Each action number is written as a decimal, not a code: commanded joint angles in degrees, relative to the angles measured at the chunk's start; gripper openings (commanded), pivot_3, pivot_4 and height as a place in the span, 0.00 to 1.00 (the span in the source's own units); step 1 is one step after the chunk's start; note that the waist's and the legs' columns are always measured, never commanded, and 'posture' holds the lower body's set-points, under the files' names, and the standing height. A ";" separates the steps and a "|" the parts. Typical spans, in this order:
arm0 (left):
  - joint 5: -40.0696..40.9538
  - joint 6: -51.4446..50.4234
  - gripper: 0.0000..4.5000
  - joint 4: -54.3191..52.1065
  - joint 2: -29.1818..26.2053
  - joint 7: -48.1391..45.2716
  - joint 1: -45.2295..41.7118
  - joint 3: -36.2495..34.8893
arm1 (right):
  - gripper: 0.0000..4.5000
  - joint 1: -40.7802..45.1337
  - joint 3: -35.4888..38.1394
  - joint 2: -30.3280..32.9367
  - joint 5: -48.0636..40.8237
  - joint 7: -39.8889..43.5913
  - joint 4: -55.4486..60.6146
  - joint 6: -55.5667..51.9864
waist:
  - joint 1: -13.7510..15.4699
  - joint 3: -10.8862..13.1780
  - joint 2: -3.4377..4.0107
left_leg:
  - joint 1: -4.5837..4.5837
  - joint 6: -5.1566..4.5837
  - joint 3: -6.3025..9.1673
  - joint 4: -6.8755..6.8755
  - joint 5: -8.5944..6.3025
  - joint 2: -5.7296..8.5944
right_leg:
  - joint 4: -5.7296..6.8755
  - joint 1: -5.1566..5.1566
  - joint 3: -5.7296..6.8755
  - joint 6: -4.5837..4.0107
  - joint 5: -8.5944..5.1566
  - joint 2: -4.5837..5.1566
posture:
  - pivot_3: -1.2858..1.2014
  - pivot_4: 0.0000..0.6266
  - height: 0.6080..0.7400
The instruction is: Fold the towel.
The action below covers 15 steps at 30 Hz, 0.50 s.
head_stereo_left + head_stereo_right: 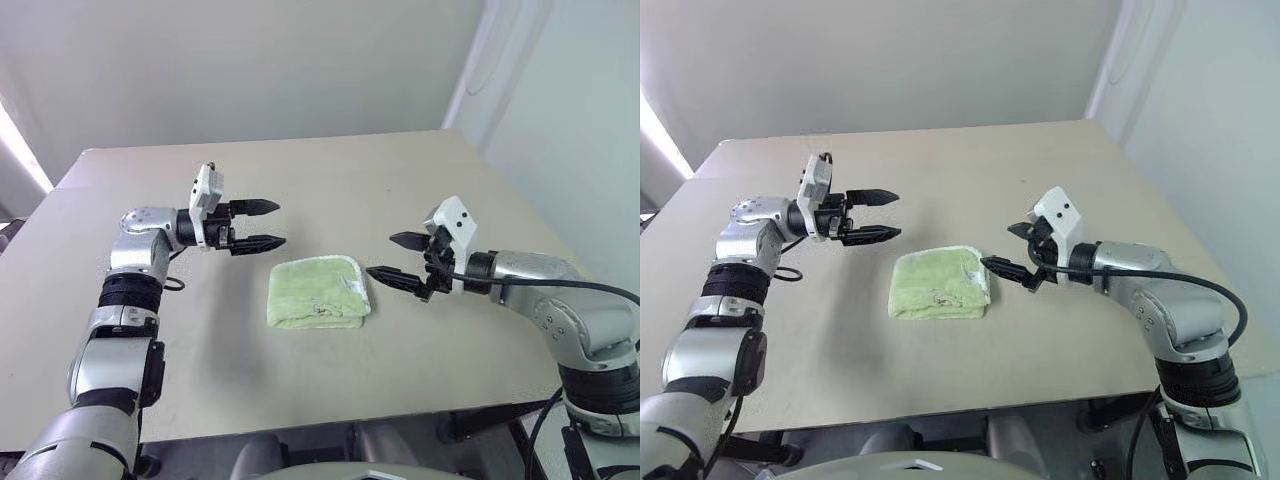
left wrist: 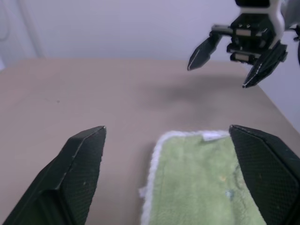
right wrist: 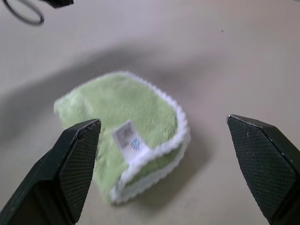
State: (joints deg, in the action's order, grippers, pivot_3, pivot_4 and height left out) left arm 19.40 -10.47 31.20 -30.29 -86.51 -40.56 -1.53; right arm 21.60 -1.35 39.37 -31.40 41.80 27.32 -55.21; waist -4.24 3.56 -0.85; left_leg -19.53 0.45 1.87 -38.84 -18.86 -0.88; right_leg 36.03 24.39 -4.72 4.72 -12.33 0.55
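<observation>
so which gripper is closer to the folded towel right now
Right. The right gripper hangs open just off the white-stitched edge of the towel, its lower fingertip almost at the tag corner. The left gripper is open too, raised farther off above the towel's far left corner.

The towel (image 2: 206, 183) runs off the left wrist view's edge, its near part unseen. The print on its small white tag (image 3: 127, 137) is too blurred to read.
</observation>
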 commanded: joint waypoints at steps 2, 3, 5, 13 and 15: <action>3.76 -9.61 0.99 -22.06 -4.08 6.00 9.49 -1.75 | 1.00 2.18 -8.94 0.38 3.80 2.12 3.50 4.68 | -0.12 0.04 -0.02 | 0.06 0.00 0.02 0.08 0.00 -0.06 | 0.09 0.05 0.01 -0.09 -0.05 -0.05 | 0.52 0.00 0.79; 4.64 -11.04 0.99 -26.06 -5.43 6.55 11.87 -2.48 | 1.00 2.28 -11.22 0.45 5.51 2.70 3.35 6.68 | 0.05 0.05 -0.03 | 0.05 0.00 0.06 0.08 0.00 -0.08 | 0.11 0.09 0.04 -0.11 -0.06 -0.07 | 0.52 0.00 0.79; 5.27 -12.34 0.99 -32.09 -8.40 7.64 16.42 -3.52 | 1.00 2.37 -15.40 -0.21 8.94 3.24 1.82 10.73 | 0.21 0.06 -0.04 | 0.04 0.00 0.07 0.08 0.00 -0.08 | 0.11 0.09 0.07 -0.12 -0.06 -0.07 | 0.52 0.00 0.79; 7.48 -16.21 0.99 -38.66 -14.04 12.69 23.44 -5.92 | 1.00 3.62 -26.04 -5.27 20.48 5.77 -6.58 27.29 | 0.26 0.10 -0.10 | 0.05 0.01 0.02 -0.13 0.00 0.00 | 0.02 -0.06 0.07 -0.15 -0.10 0.09 | 0.52 0.00 0.79; 7.79 -16.80 0.99 -39.65 -13.96 14.05 23.91 -5.65 | 1.00 4.20 -26.65 -6.68 21.69 6.01 -9.31 28.14 | 0.26 0.11 -0.10 | 0.04 0.01 0.02 -0.11 0.00 0.00 | 0.04 -0.04 0.07 -0.16 -0.10 0.08 | 0.52 0.00 0.79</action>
State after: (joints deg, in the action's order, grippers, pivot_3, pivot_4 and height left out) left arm 25.88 -26.96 -5.74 -43.73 -73.62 -16.33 -6.09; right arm 24.03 -28.23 33.52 -11.15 47.58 19.30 -29.07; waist -3.98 3.67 -0.95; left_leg -19.48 0.46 1.89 -38.95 -18.86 -0.88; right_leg 36.08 24.36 -4.65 4.56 -12.42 0.61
